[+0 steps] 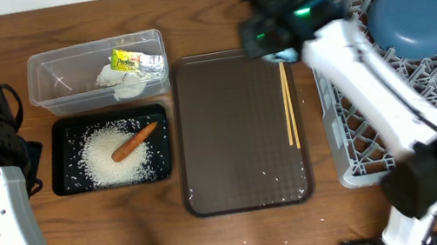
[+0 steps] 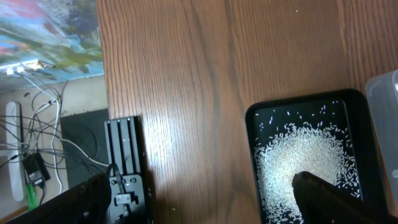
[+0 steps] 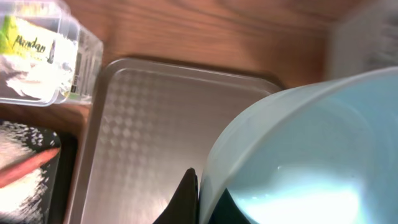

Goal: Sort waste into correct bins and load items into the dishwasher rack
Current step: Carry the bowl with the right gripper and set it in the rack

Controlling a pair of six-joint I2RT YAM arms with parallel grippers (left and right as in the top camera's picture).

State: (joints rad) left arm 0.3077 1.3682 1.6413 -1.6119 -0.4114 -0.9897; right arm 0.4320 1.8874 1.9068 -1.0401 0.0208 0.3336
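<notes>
Over the brown tray (image 1: 230, 138), the light-blue cup (image 3: 298, 143) is seemingly pinched at its rim by the right gripper (image 3: 199, 198); left of the tray, the left gripper (image 2: 205, 208) is held spread wide.

Bright, even light falls from above. Motion blur smears the right arm (image 1: 349, 58) in the overhead view. The cup (image 3: 298, 155), very close, is unfocused, with white glare.

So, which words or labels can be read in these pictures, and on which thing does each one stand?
"Pandan": on the wrapper in the tub, right wrist view.
Small dark print at the wrapper's right edge: too small to read.
Wrapper print in the overhead view: too blurred to read.
Cup, tray, rack: no text visible.
</notes>
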